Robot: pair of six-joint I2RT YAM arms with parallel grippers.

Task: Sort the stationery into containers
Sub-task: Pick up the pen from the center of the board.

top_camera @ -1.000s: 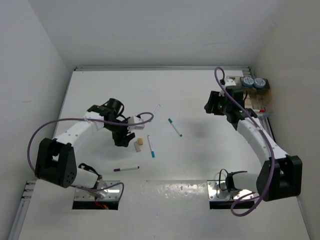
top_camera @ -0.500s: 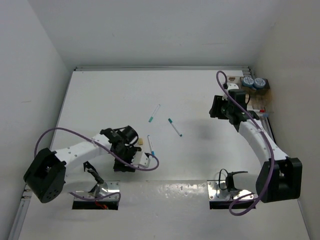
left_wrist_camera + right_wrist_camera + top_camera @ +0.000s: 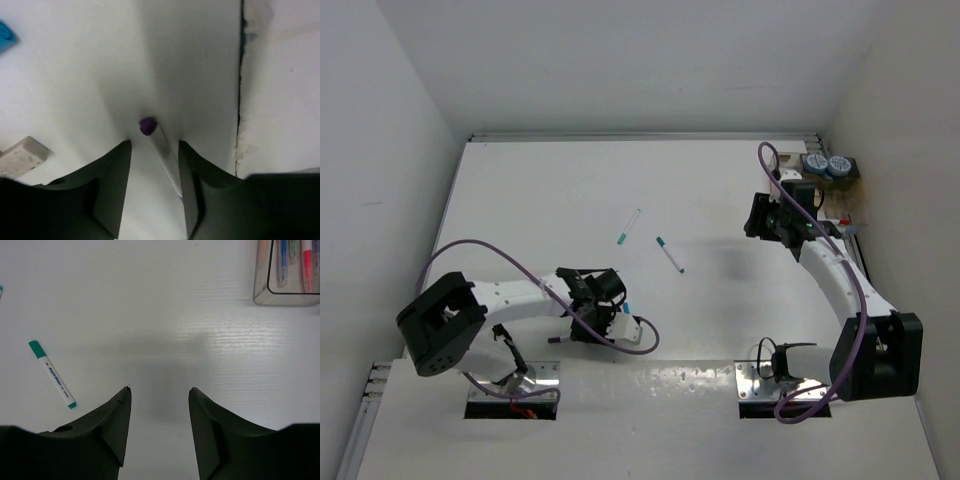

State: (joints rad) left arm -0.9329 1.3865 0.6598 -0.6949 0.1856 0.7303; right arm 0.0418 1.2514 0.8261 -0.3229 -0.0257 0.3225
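Though obscure overhead, pen [image 3: 160,150] within gripper [image 3: 154,145]

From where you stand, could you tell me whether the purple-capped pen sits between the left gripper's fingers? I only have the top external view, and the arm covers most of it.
Observer: Yes. In the left wrist view the purple-capped pen lies between the fingers of the left gripper, which is open and has not closed on it.
Operator: Thank you. Is anything else near those fingers?
Observer: A small tan block lies outside them, off to one side.
Operator: And is the right gripper carrying anything?
Observer: No. Its wrist view shows the right gripper open, with nothing between its fingers.
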